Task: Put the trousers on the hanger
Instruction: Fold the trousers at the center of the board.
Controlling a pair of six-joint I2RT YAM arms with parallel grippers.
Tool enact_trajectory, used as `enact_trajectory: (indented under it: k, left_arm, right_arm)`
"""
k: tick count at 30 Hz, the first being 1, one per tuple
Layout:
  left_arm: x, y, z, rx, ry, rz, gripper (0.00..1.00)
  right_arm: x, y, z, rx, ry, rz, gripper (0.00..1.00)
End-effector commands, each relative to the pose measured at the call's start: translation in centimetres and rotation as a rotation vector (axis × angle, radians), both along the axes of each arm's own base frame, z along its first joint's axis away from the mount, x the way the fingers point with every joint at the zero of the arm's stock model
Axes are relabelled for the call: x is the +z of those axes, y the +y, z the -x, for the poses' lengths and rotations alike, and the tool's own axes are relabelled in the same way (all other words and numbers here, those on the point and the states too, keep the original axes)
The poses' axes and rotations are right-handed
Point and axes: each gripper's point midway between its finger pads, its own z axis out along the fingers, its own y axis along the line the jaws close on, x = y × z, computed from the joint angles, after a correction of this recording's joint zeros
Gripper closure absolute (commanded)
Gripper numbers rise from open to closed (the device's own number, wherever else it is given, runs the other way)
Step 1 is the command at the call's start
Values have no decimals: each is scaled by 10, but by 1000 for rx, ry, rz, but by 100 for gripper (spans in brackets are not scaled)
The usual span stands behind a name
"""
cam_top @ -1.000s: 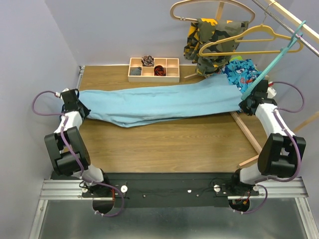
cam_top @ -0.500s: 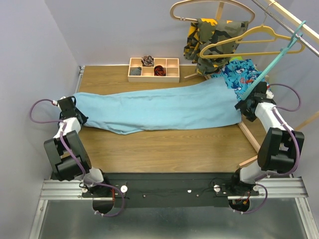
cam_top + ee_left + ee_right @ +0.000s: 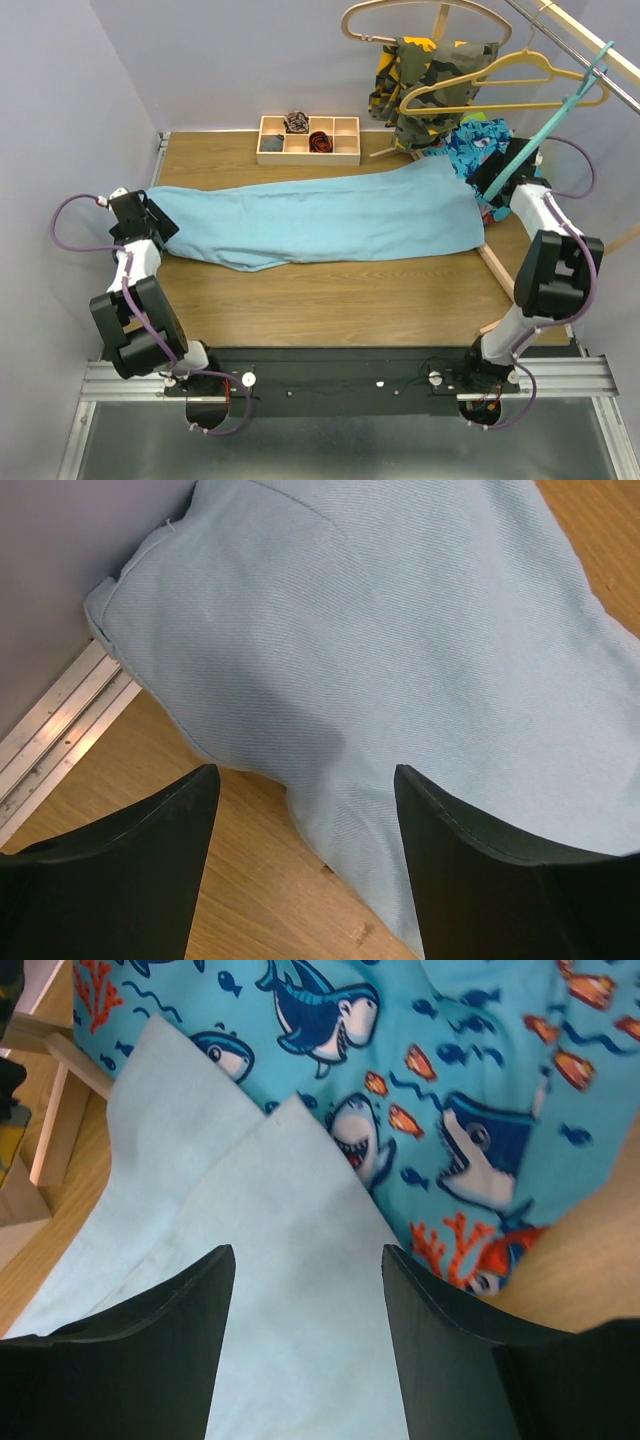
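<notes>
My top view is bright and evenly lit from overhead. The table [image 3: 330,300] carries a soft sheen with no hard glare, and the trousers [image 3: 320,220] throw a thin shadow along their lower edge. In my left wrist view the left gripper [image 3: 302,770] shades the cloth grey at centre, and the metal rail [image 3: 50,750] glints at left. My right wrist view is slightly blurred: the shark-print cloth [image 3: 470,1110] reads soft, and the right gripper [image 3: 307,1250] dims the low centre.

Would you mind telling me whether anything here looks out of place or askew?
The light sky-blue cloth trousers overlap the blue shark-print cloth at their right end, and the thin teal hanger hangs at a steep slant.
</notes>
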Motion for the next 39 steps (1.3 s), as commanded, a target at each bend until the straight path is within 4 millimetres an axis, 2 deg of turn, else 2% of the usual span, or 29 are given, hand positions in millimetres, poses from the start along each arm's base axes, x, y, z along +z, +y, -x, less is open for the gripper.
enact_trajectory:
  k: [1, 2, 4, 7, 8, 11, 12, 13, 15, 17, 18, 20, 21, 22, 24, 26, 30, 31, 33, 35, 36, 37, 38, 39]
  left_arm:
    - [18, -10, -6, -22, -48, -31, 21]
    - [20, -13, -8, -23, -53, -32, 21]
    - [28, -22, -16, -35, -63, -50, 21]
    - [41, -36, -29, -52, -81, -72, 21]
    - [45, -40, -33, -57, -86, -78, 21]
    - [55, -60, -48, -92, -102, -99, 21]
    - [53, -64, -52, -102, -92, -101, 21]
    - [61, -75, -61, -124, -110, -109, 21]
    - [57, -83, -70, -145, -98, -107, 21]
    - [62, -96, -80, -171, -107, -106, 21]
    - [56, -100, -85, -183, -93, -105, 21]
    - [60, -111, -95, -207, -101, -106, 21]
    - [53, -113, -98, -212, -84, -105, 21]
    - [57, -116, -103, -218, -93, -107, 21]
    - [50, -121, -108, -236, -74, -107, 21]
    - [51, -124, -114, -244, -76, -110, 21]
    - [39, -122, -126, -255, -40, -130, 21]
    - [44, -135, -132, -277, -44, -151, 21]
    - [36, -139, -139, -282, -15, -178, 20]
    - [36, -145, -147, -293, 3, -189, 20]
    - [26, -146, -149, -298, 25, -187, 21]
    - [28, -149, -153, -306, 20, -187, 20]
    - [26, -154, -155, -317, 24, -189, 20]
    - [21, -157, -157, -325, 33, -188, 20]
  right_arm:
    - [3, 0, -44, 65, -62, -13, 33]
    - [10, -1, -52, 65, -82, -8, 34]
    - [-2, -4, -60, 53, -61, -15, 34]
    - [-3, -6, -73, 60, -68, -12, 36]
    - [-14, -7, -75, 57, -50, -13, 36]
    - [-24, -10, -80, 48, -31, -5, 38]
    - [-28, -11, -80, 47, -24, -3, 39]
    - [-30, -11, -78, 51, -17, 2, 39]
    - [-37, -11, -77, 53, -3, 3, 40]
    - [-44, -10, -74, 65, 12, -1, 41]
    - [-48, -9, -73, 69, 20, -2, 42]
    - [-53, -8, -71, 77, 30, -6, 44]
    - [-53, -8, -71, 77, 31, -6, 46]
    - [-57, -8, -72, 79, 37, -5, 47]
    - [-57, -6, -74, 89, 34, -10, 54]
    - [-60, -4, -76, 101, 37, -18, 60]
    - [-63, -3, -78, 105, 39, -27, 61]
    - [-66, -3, -77, 109, 45, -28, 61]
    - [-68, -2, -76, 110, 49, -30, 61]
    - [-69, -1, -76, 117, 50, -33, 68]
    - [-68, -1, -76, 119, 48, -35, 73]
    - [-67, 0, -77, 121, 46, -36, 80]
    - [-66, 0, -78, 119, 43, -39, 91]
    - [-63, 0, -79, 118, 37, -39, 93]
